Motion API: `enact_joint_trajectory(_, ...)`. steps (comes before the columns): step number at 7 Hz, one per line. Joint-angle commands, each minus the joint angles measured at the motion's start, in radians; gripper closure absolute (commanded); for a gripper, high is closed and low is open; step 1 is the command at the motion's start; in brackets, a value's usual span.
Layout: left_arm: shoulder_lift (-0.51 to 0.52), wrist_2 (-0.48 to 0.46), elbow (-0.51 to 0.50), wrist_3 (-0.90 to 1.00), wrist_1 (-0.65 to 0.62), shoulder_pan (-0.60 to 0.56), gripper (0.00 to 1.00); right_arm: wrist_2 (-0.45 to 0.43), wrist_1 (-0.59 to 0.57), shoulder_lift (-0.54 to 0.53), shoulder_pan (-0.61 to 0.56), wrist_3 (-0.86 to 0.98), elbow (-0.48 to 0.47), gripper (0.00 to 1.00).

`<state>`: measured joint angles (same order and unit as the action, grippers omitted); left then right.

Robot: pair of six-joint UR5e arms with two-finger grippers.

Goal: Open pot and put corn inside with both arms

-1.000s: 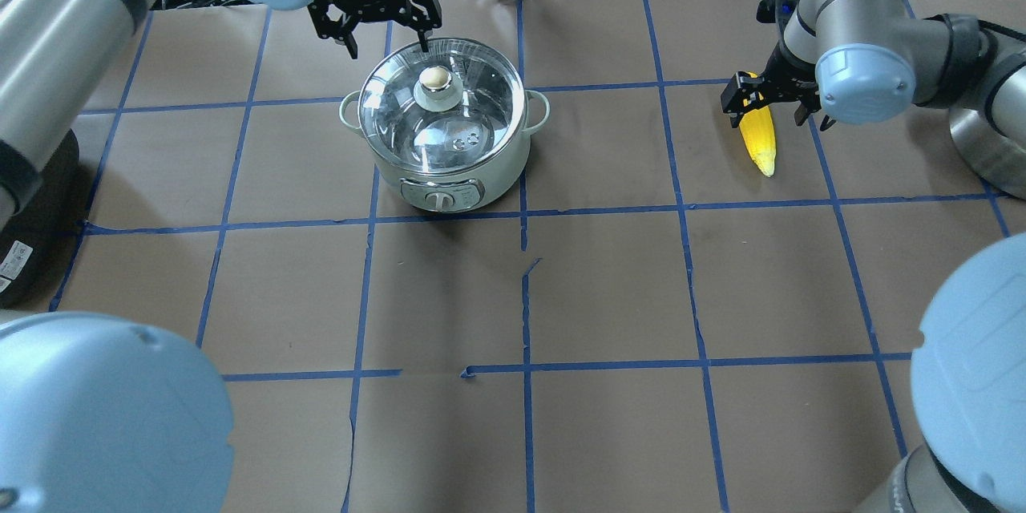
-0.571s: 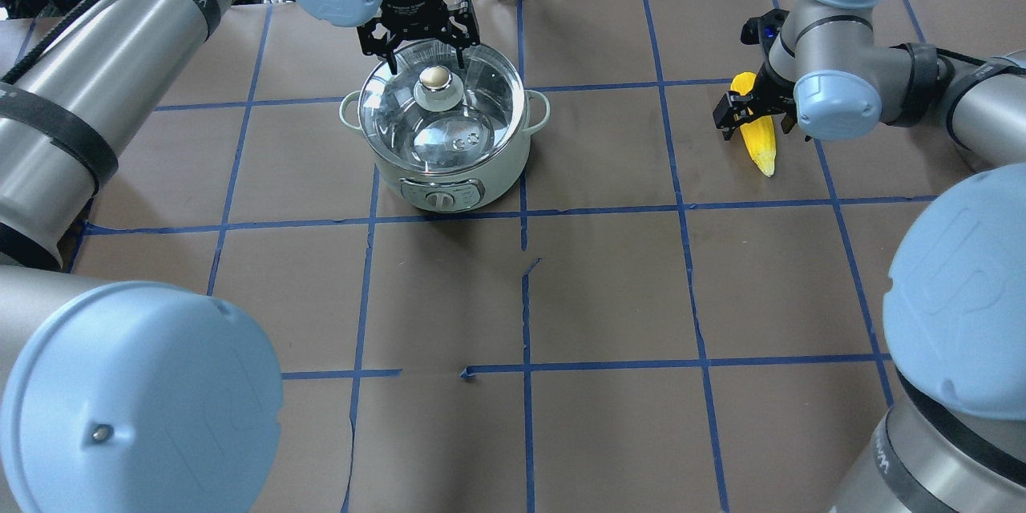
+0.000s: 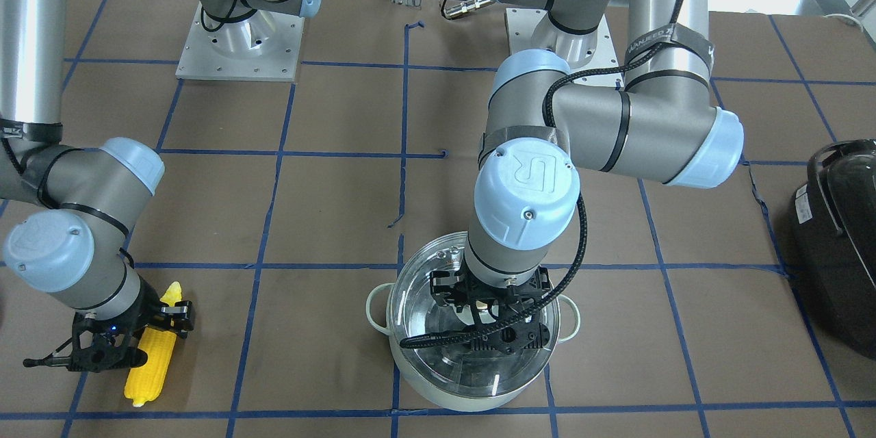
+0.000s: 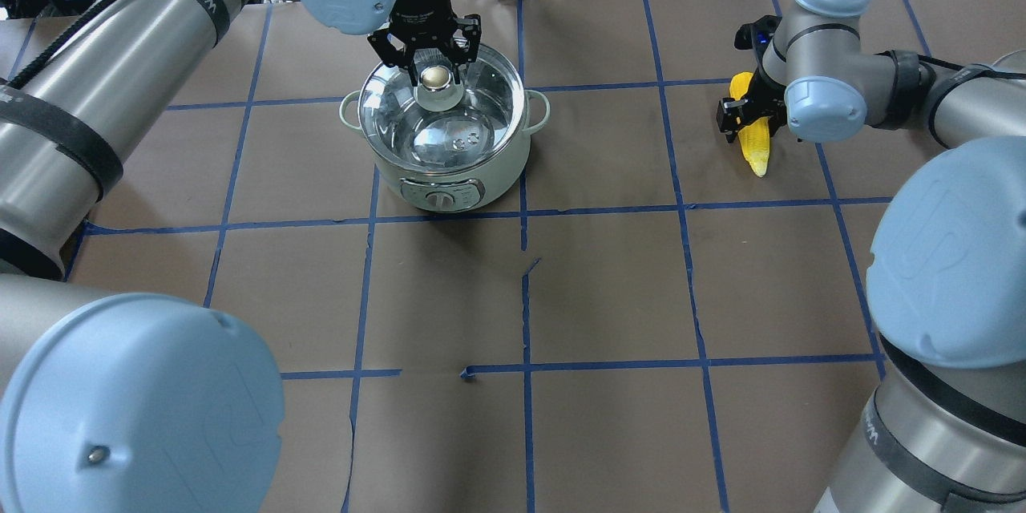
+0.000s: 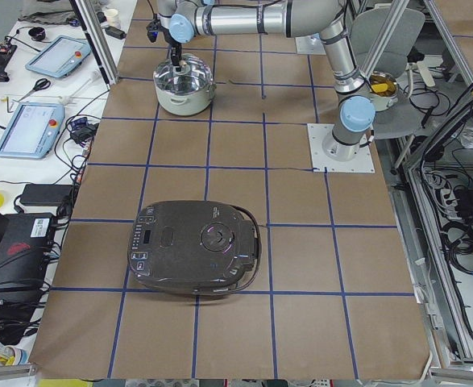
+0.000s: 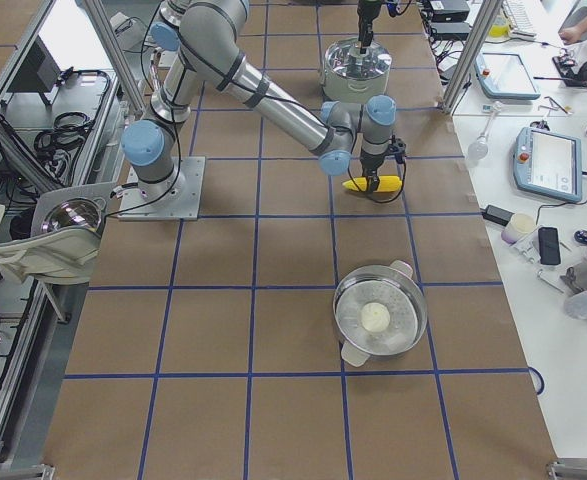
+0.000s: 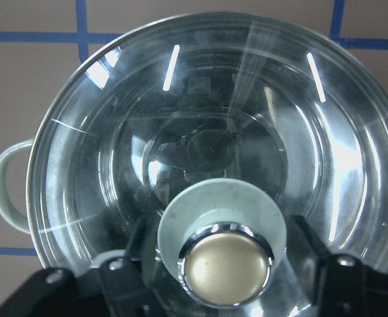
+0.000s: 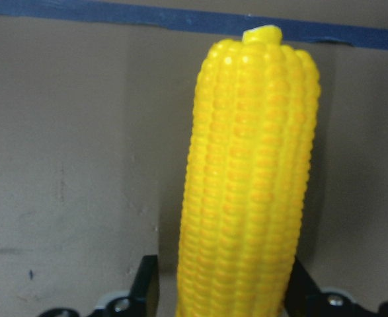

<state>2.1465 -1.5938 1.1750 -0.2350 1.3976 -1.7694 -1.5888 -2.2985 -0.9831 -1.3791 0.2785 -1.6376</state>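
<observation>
since the earlier frame the left gripper (image 4: 434, 64) has come from the far rim of the lid (image 4: 481, 108) to the knob (image 4: 435, 78), and the right gripper (image 4: 749, 119) has sunk lower over the corn (image 4: 758, 148). the pot (image 4: 505, 164) and the corn lie where they lay.

in the overhead view the pot stands at about 11 o'clock from the table's middle, with the lid on it. the left gripper is spread. in its wrist view the fingers (image 7: 137, 261) stand at 9 and 3 o'clock of the knob, just beside its pale collar; one cannot tell if they touch it.

the corn lies flat at about 2 o'clock from the middle, well apart from the pot, with its pale tip toward 6 o'clock. the right gripper is also spread, astride the thick half of the cob. in its wrist view the finger (image 8: 147, 284) at 9 o'clock stands apart from the cob, and the one at 3 o'clock is just beside it.
</observation>
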Motion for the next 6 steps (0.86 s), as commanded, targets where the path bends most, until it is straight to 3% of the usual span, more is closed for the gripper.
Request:
enact_joint_trajectory(1,-0.011,-0.005,0.000,0.000,-0.005,0.001,0.84,0.000,0.002,-0.009,0.000,-0.007,0.010,1.00)
enact_joint_trajectory(2,-0.022,-0.003,-0.003,0.002,-0.003,0.001,1.00,0.003,0.019,-0.028,0.000,-0.016,0.048,1.00)
enact_joint_trajectory(4,-0.051,-0.005,-0.020,0.019,-0.002,0.011,1.00,0.016,0.118,-0.084,-0.026,-0.082,0.091,1.00)
enact_joint_trajectory(6,-0.097,-0.011,-0.002,0.117,0.027,0.124,1.00,0.003,0.219,-0.152,-0.183,-0.276,0.158,1.00)
